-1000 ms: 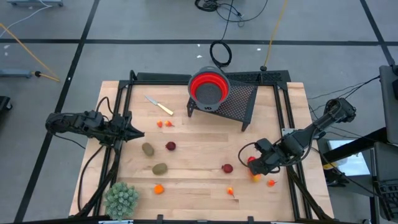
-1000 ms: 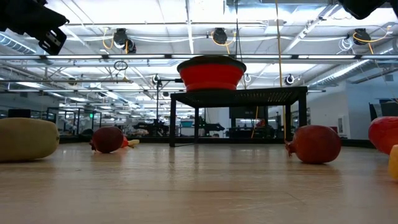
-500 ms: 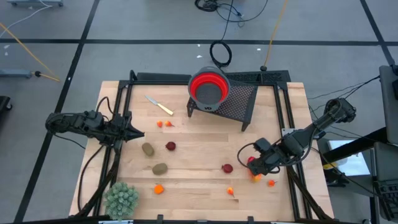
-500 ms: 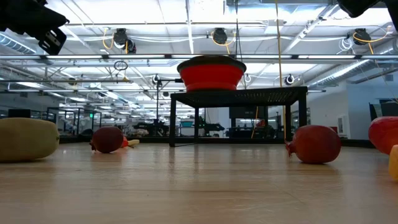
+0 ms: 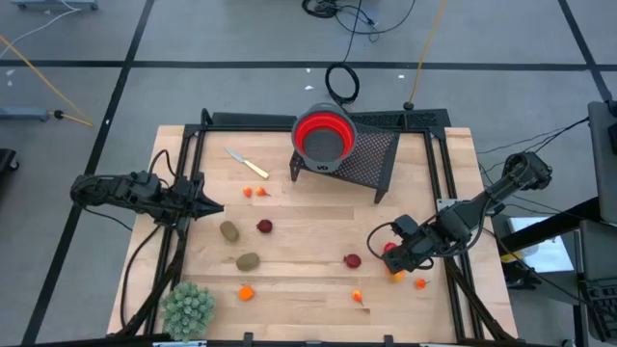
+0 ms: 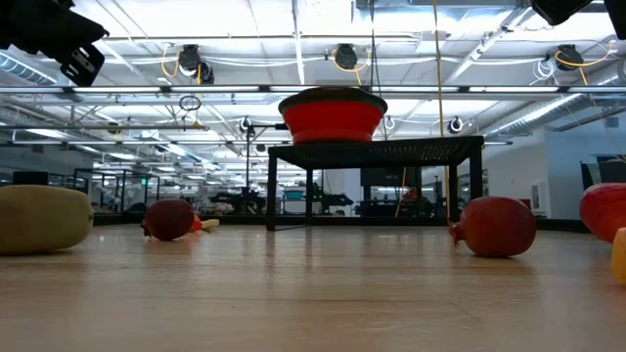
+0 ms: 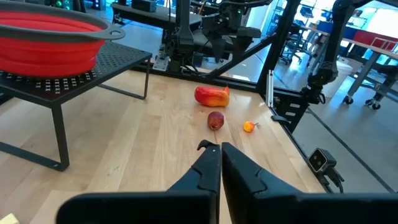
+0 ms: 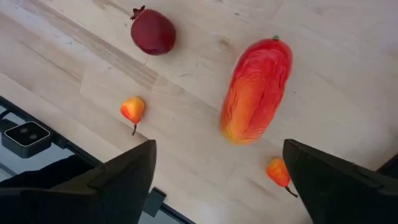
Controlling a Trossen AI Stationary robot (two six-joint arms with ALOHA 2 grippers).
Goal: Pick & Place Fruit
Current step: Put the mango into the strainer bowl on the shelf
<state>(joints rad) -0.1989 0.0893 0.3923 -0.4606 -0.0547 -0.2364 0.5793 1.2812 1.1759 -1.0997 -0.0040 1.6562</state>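
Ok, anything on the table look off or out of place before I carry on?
Nothing damaged or spilled. The fruit lies scattered loose on the table, and the red bowl sits upright on its black rack. A small knife lies nearby.

Grey tiled floor [image 5: 241, 39], ceiling strip lights [image 6: 147, 20], loose cables [image 5: 339, 82].

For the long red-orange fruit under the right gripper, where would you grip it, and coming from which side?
Grip the long red-orange fruit across its narrow middle, coming straight down from above. It lies flat on the table, and its long body is too much to span end to end, I'd judge. The open right gripper hangs over it; a tiny orange piece sits near one end, so stay central.
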